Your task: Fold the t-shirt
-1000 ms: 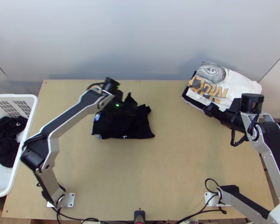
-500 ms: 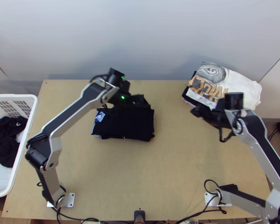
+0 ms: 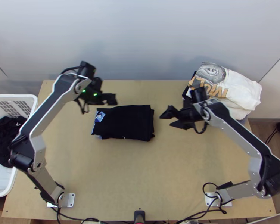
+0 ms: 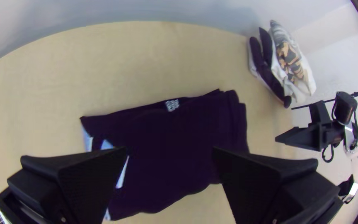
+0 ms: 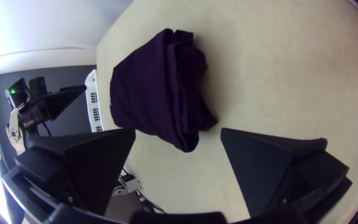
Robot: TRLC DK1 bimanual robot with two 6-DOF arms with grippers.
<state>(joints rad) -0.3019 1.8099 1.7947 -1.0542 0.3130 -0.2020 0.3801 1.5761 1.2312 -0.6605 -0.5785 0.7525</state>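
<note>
The black t-shirt (image 3: 125, 122) lies on the table as a folded, roughly rectangular bundle, with a light blue patch at its left end. My left gripper (image 3: 112, 99) is above the table, just beyond the bundle's upper left part. In the left wrist view this left gripper (image 4: 168, 151) is open, with the t-shirt (image 4: 175, 137) beyond its fingers. To the right of the bundle, my right gripper (image 3: 168, 118) is held apart from it. The right wrist view has the right gripper (image 5: 179, 132) open with nothing between its fingers; the t-shirt's (image 5: 146, 87) layered edge faces it.
A pile of folded clothes with a white printed shirt (image 3: 233, 89) on top lies at the table's far right corner, close to the right arm. At the left stands a white basket (image 3: 31, 102) holding dark cloth (image 3: 7, 130). Bare table surrounds the t-shirt.
My left gripper has moved off the t-shirt to the left, uncovering its top. The right gripper has swung left from the pile toward the t-shirt. Earlier, a raised dark part at the bundle's far side settled flat.
</note>
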